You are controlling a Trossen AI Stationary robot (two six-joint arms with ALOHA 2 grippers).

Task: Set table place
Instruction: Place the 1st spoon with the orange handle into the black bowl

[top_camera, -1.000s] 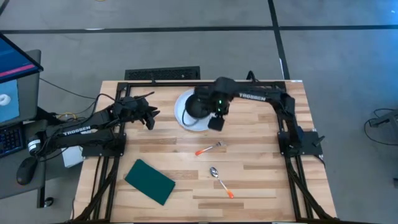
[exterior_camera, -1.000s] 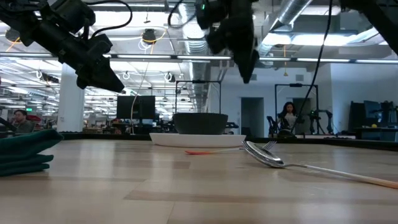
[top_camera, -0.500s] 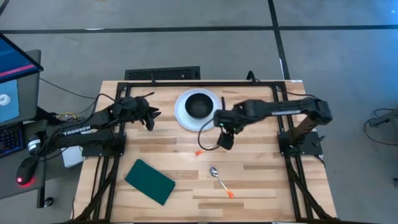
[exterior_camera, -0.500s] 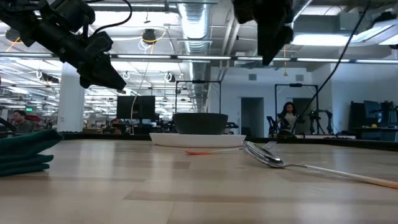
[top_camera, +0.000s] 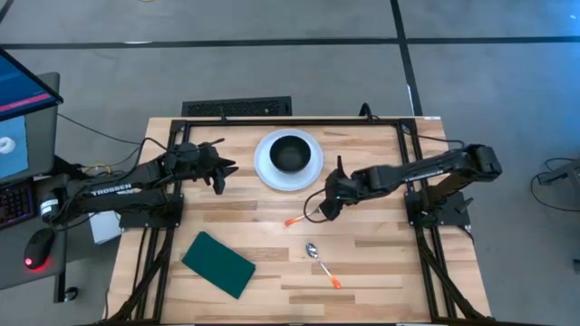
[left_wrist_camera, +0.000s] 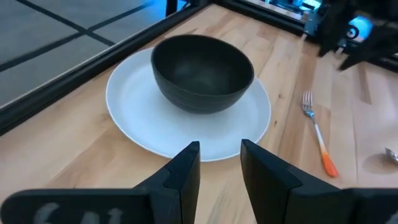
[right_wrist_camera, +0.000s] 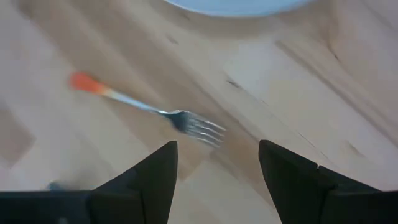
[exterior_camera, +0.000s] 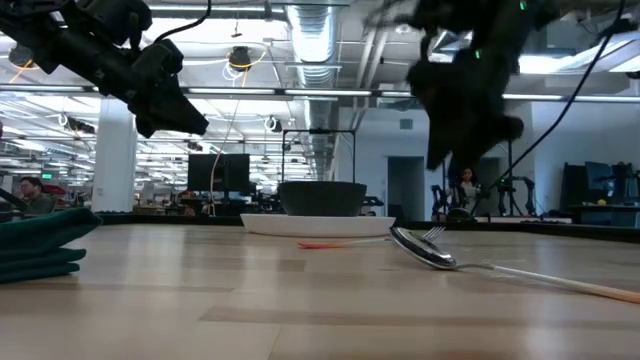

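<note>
- White plate (top_camera: 288, 163), black bowl (top_camera: 289, 151) on it, sits upper centre of the bench (top_camera: 381, 254).
- Right claw (top_camera: 328, 206) hovers wide over the fork (top_camera: 305, 215), mid-frame.
- Left claw (top_camera: 220, 170), narrowly parted, waits left of the plate.

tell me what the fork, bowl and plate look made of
Fork: shiny tines and shaft, likely metal, with an orange handle tip, perhaps plastic. Bowl: matte black with faint ridges, possibly ceramic or plastic. Plate: smooth glossy white, probably ceramic, though plastic is possible.
</note>
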